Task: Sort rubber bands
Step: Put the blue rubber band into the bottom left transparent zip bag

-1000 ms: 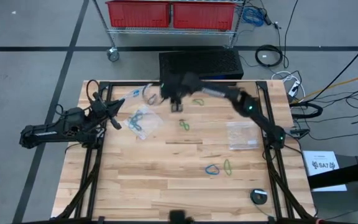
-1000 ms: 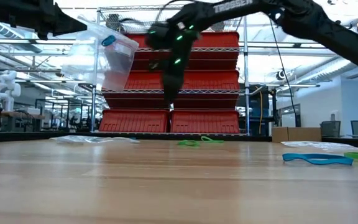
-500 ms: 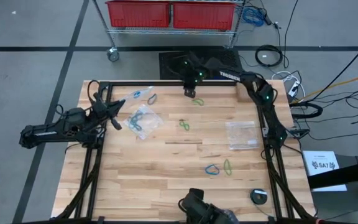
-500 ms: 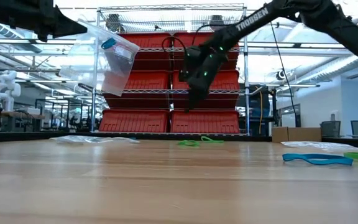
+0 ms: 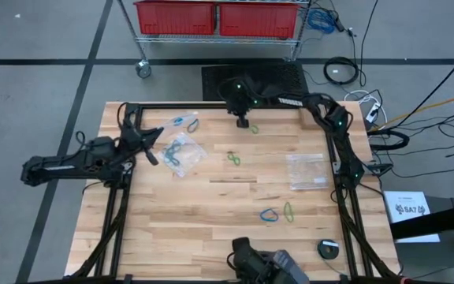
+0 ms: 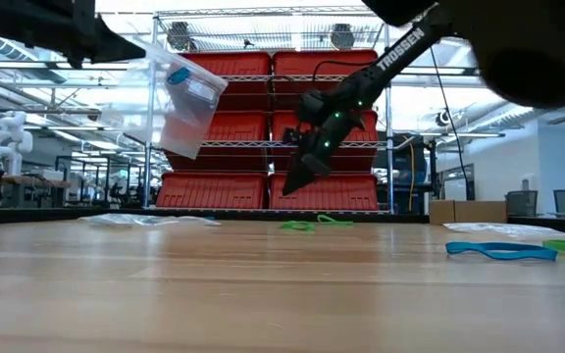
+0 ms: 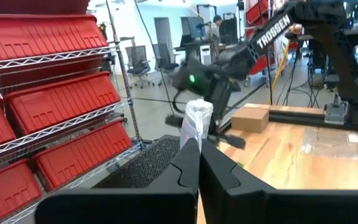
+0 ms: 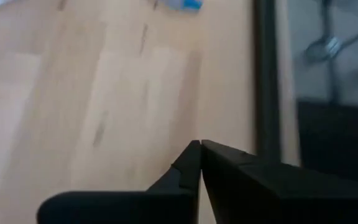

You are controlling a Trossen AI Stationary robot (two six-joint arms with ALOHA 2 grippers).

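The left gripper (image 6: 116,44), upper left, pinches a clear plastic bag (image 6: 179,98) aloft, probably to receive bands. The right gripper (image 5: 243,122), clenched empty, hangs over green rubber bands (image 5: 251,128) on the wooden desk (image 5: 211,213).

The table (image 5: 211,213) is pale wood in jointed planks, smooth with a low sheen. A clear, glossy plastic bag (image 5: 306,170) lies at three o'clock of centre, another (image 5: 181,154) at nine o'clock. The rubber bands (image 5: 278,213) look thin and matt. The arms are dark, matt plastic or metal.
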